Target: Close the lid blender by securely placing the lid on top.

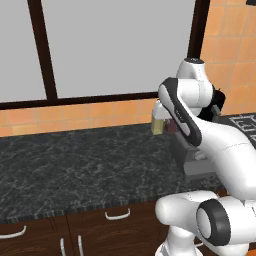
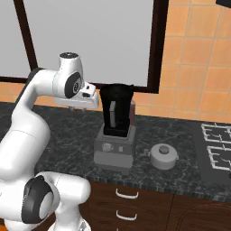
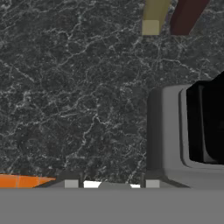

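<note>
The blender (image 2: pixel 115 131) is found standing upright on the dark marbled table (image 2: pixel 180 144), its black jar seated on a grey boxy base with a round dial on the front face. The jar's rim is seen uncovered. In the left base view the blender base (image 1: pixel 192 160) is largely hidden behind the arm. In the hand view the grey base and the black jar (image 3: pixel 188 131) are seen from above at the right side, over bare table (image 3: pixel 78 87).

The lid (image 2: pixel 164 156), a round grey disc with a small raised centre knob, is observed lying flat on the table just to the right of the blender base, apart from it, between the blender and the stove grates (image 2: pixel 216 144) at the right edge.

The end effector (image 2: pixel 80 107) is seen held in the air to the left of the jar, at about the height of its upper part, pointing downward. Nothing is gripped by it. Its fingertips (image 3: pixel 72 183) are seen at the bottom of the hand view; they are well apart, and the jaws are taken as open, on nothing.

Two small bottles are noted behind the blender near the tiled wall: a tan one (image 3: pixel 153 17) and a dark red one (image 3: pixel 186 17), side by side. In the left base view they are seen as tan (image 1: pixel 157 126) and dark red (image 1: pixel 170 126), partly behind the arm.

A window with a dark frame (image 2: pixel 158 45) is recorded above the table. Cabinet drawers with pale handles (image 2: pixel 126 194) are recorded below the table's front edge.
</note>
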Robot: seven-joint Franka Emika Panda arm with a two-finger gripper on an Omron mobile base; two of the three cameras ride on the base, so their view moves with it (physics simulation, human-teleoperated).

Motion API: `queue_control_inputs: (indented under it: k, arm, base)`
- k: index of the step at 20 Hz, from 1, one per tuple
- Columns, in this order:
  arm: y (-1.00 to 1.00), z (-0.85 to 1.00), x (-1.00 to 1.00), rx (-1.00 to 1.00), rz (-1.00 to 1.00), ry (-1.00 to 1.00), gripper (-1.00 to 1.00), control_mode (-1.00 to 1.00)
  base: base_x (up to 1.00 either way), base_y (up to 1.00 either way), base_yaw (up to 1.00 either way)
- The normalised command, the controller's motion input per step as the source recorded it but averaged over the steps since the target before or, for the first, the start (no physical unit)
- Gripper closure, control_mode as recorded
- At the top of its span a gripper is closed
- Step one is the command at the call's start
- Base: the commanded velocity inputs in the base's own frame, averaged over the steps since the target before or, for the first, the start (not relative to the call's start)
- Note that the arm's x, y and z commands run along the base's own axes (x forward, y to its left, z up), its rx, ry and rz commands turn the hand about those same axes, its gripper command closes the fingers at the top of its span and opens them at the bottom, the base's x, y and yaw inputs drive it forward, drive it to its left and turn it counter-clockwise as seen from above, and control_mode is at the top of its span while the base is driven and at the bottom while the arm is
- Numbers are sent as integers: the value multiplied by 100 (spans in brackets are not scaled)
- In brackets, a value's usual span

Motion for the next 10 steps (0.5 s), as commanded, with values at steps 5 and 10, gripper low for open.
queue_control_inputs:
  k: [5,10]
  arm:
    - [-17,-12,-28,0,-3,0,-100,-100]
    - [-59,-31,-64,1,-13,0,-100,-100]
  base:
    - [0,0,0]
    - [0,0,0]
